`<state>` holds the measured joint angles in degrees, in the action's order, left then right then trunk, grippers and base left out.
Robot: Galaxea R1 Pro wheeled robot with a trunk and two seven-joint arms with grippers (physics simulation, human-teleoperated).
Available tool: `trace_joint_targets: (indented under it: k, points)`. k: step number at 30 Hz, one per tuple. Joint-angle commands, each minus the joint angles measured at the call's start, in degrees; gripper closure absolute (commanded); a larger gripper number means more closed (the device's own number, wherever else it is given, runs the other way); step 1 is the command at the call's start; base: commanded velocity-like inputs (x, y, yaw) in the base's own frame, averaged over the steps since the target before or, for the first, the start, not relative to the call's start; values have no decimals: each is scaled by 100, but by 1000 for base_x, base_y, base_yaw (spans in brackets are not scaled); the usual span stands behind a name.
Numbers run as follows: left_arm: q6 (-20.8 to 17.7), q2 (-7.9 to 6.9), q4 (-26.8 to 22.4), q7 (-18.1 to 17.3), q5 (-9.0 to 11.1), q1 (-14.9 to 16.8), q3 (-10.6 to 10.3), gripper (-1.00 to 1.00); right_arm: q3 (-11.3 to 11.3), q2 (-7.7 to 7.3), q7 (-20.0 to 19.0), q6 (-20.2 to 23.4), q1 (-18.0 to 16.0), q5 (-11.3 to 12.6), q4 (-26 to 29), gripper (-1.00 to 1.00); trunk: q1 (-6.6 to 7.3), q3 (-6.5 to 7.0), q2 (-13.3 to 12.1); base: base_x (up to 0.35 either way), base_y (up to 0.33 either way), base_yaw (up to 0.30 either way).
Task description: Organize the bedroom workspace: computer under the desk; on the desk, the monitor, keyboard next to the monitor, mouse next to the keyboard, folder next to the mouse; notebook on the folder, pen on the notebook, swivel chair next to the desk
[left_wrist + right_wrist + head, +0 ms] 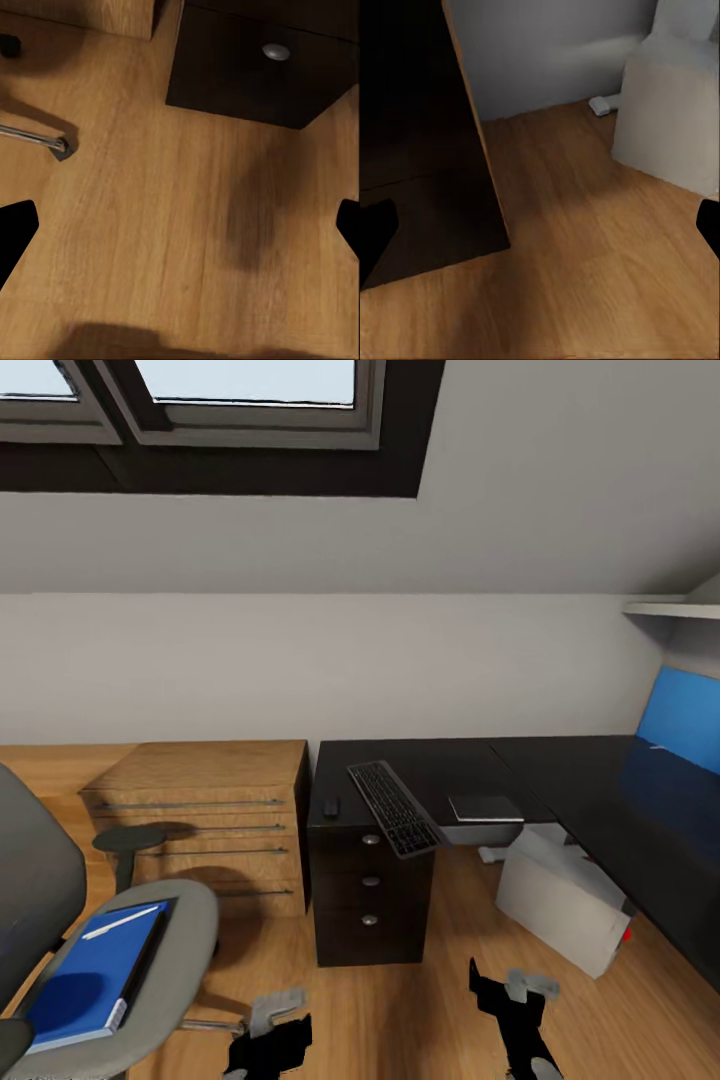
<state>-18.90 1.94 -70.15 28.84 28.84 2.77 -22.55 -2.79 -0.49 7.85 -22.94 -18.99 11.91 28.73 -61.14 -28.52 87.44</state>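
Black-fingered grippers are seen low in the head view: the left gripper (268, 1028) and the right gripper (512, 995) are held above bare wooden floor (420, 1010). In both wrist views the fingertips sit at opposite picture edges with only floor and, in the right one, part of the dark drawer unit between them, so both pairs of jaws are judged wide apart and nothing is held.

Nearest on the left, the swivel chair (60, 920) is positioned apart from the desk (560, 780), in front of the light wooden drawer chest (215, 815). The folder (90, 975) is laid flat on the seat, with the pen (125, 922) resting on its far corner.

On the desk's near left corner, above the three-knob drawer unit (370, 890), the mouse (330, 807) is placed at the left edge. The keyboard (395, 807) lies beside it, set diagonally with its near end overhanging the front edge. The notebook (485, 808) lies at the front edge, just right of the keyboard.

The computer (565, 900) is seen on the floor, tilted, partly under the desk.

No monitor is seen on the visible desk surface.

Judged done: keyboard, mouse and notebook on the desk. Judged outstanding: folder transfer, notebook and pen stacking, chair positioning, and probably computer seating.
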Motion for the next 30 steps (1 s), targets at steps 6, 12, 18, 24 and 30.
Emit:
trace_joint_targets:
  k: [6, 12, 18, 24, 30]
  points:
    - [-861, 116, -543, 16, 157, 435, 327, -100, 120, -38, -326, 1742, -478, 2133, 1003, -100, -132, -115, 245, 0, 0, 0]
    - [-1032, 135, -494, -2, 227, 662, 847, -100, 193, -138, -379, 2504, -592, 3990, 1745, -100, -264, -223, 486, 0, 0, 0]
    - [-1058, 38, -547, -3, 220, 700, 976, -100, 209, -501, -675, 3057, -605, 5517, 1967, -100, -396, -330, 727, 0, 0, 0]
    - [-1069, -8, -580, -17, 255, 706, 905, -100, 199, -727, -1760, 3343, -586, 5953, 1762, -100, -528, -438, 967, 0, 0, 0]
    - [-1064, -23, -569, -7, 268, 707, 659, -100, 156, -732, -2181, 3402, -572, 6018, 1722, -100, -615, -510, 1128, 0, 0, 0]
